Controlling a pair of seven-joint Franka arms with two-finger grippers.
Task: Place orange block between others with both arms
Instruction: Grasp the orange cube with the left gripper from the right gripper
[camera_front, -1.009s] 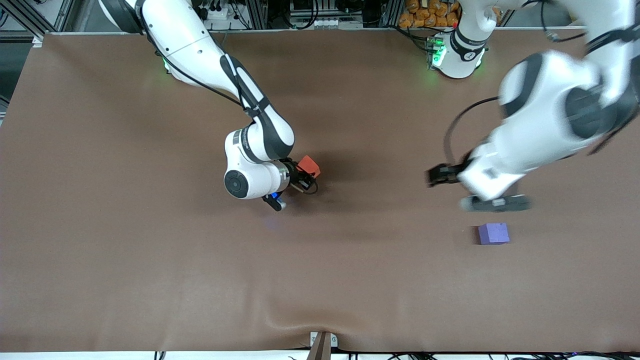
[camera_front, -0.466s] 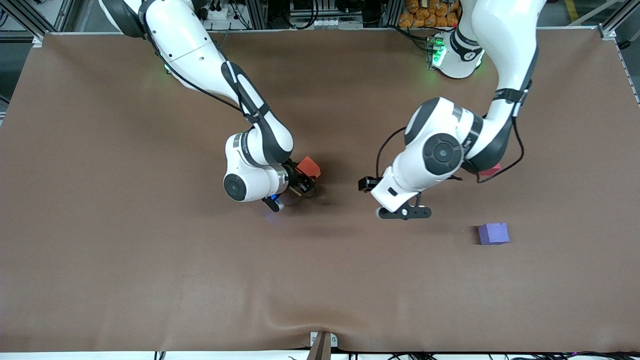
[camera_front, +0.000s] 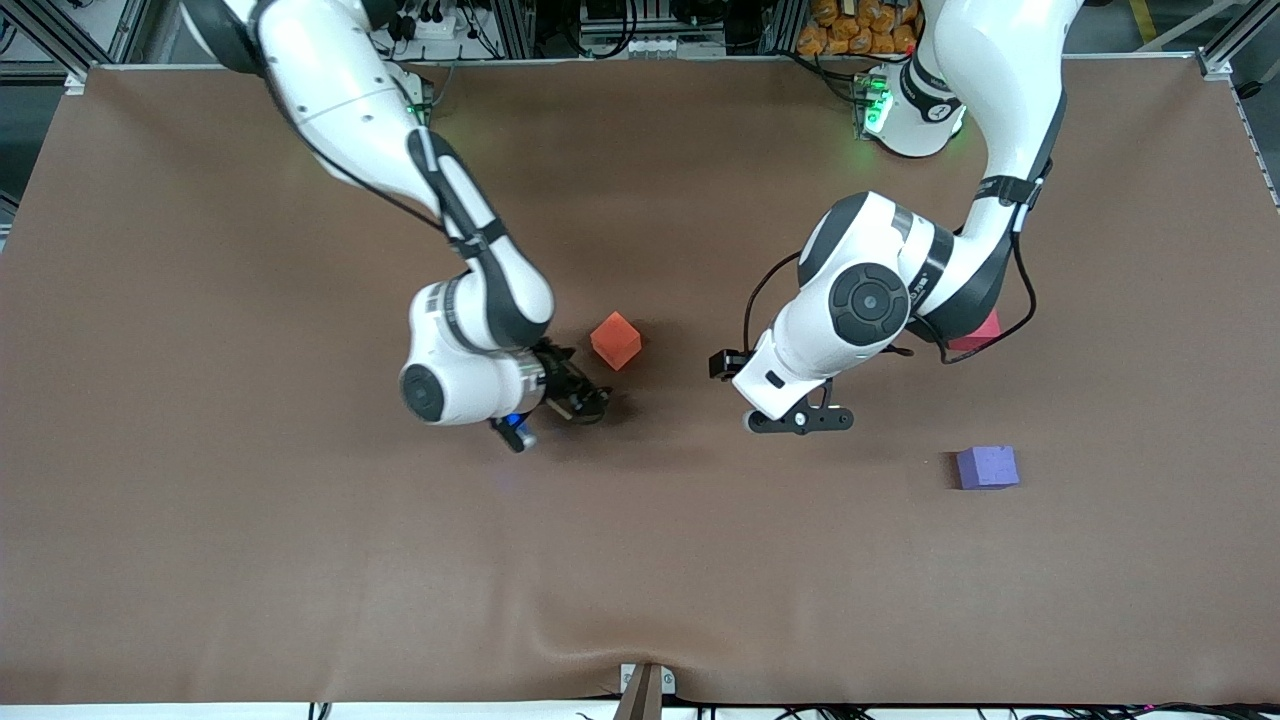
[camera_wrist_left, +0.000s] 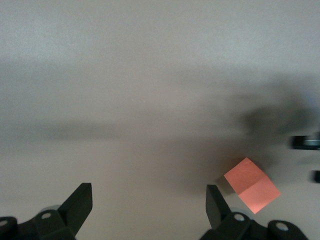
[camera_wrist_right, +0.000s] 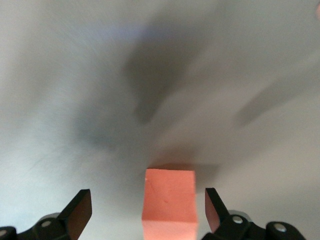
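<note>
The orange block rests on the brown table near the middle, tilted on its own axis and touching nothing. My right gripper hangs open just beside it; in the right wrist view the orange block stands free between the spread fingers of the right gripper. My left gripper is open over bare table, on the side of the block toward the left arm's end. In the left wrist view the left gripper is empty, with the orange block just outside one finger.
The pinkish-red cube lies toward the left arm's end, mostly hidden under the left arm. The purple-blue cube lies nearer the front camera than it. The table has a wrinkle at its front edge.
My right gripper opened, let go of the orange block and moved away from it. The block now sits on the table. My left arm swung in toward the middle.
</note>
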